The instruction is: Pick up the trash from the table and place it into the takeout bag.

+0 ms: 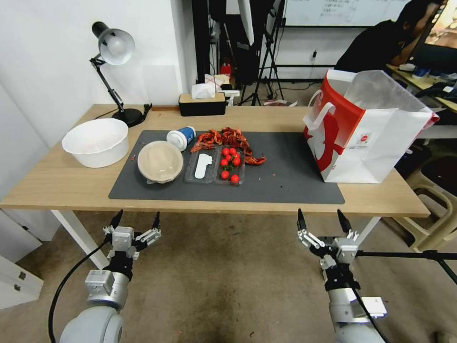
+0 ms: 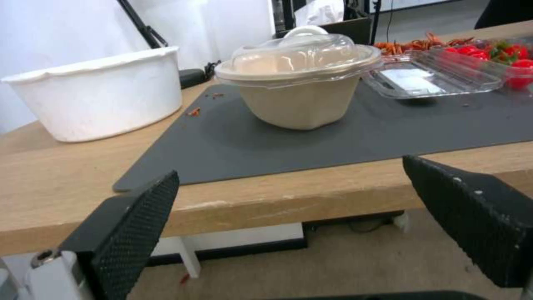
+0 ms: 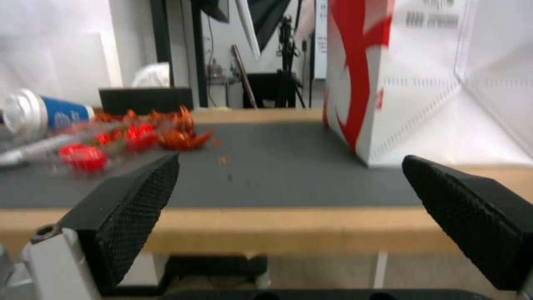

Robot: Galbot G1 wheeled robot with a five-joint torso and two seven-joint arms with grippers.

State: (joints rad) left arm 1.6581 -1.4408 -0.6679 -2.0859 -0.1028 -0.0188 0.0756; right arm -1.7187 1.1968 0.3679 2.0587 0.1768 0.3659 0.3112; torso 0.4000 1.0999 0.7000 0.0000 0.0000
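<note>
Both the left gripper [image 1: 135, 220] and right gripper [image 1: 322, 219] hung spread apart in front of the surface's [image 1: 57, 183] near edge. The lidded bowl [image 1: 160, 161] and blue cup [image 1: 181, 138] lay well left of the takeout bag [image 1: 369, 131]. Advancing carelessly risked striking that edge.

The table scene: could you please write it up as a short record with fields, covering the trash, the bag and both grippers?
table: light wood, dark grey mat across its middle
lidded beige bowl: upright on the mat's left part
blue white-lidded cup: lying on its side behind the bowl
clear tray: small red fruits in one half
red shell scraps: heaped behind the tray
takeout bag: standing open at the mat's right end
white tub: left of the mat
left gripper: open, in front of the table's near edge
right gripper: open, in front of the near edge
</note>
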